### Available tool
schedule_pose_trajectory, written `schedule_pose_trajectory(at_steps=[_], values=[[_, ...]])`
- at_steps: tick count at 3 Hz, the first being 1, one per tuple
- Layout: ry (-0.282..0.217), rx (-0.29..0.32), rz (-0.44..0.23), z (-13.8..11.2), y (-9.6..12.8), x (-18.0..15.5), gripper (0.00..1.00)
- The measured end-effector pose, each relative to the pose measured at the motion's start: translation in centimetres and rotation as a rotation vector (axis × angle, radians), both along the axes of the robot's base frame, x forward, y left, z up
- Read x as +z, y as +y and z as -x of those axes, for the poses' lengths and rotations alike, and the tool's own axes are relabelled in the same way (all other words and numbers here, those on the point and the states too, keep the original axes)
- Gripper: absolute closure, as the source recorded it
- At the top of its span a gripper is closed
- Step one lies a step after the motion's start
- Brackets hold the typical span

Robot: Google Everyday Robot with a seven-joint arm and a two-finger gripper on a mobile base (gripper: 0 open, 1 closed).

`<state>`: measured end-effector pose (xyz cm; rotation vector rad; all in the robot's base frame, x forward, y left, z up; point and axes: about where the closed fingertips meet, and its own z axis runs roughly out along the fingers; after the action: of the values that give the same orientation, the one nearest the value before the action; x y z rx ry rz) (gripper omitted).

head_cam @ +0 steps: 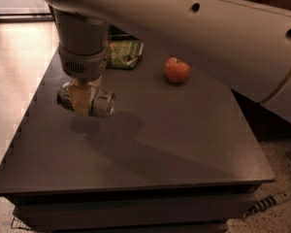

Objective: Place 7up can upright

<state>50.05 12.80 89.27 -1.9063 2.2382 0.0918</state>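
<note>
The 7up can (pixel 104 104) is a small silvery can lying on its side, its silver end facing right. My gripper (pixel 82 101) hangs from the big beige arm at the table's left side and is shut across the can's middle. The can hangs a little above the dark table (pixel 184 144), with its shadow on the surface just below and to the right. One finger (pixel 80 97) covers the can's middle, so its label is hidden.
A red apple (pixel 177 70) stands at the back centre of the table. A flat green snack bag (pixel 125 54) lies at the back, behind the gripper. The arm's long link spans the top right of the view. The table's left edge is close to the gripper.
</note>
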Motion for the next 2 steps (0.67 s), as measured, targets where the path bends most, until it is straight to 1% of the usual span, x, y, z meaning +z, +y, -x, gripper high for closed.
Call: schedule_pose_trajectory(at_steps=[1, 2], values=[[-0.035, 0.045, -0.146, -1.5, -1.0, 1.5, 1.0], [-0.106, 0.092, -0.393, -2.1, -2.1, 2.9, 1.0]])
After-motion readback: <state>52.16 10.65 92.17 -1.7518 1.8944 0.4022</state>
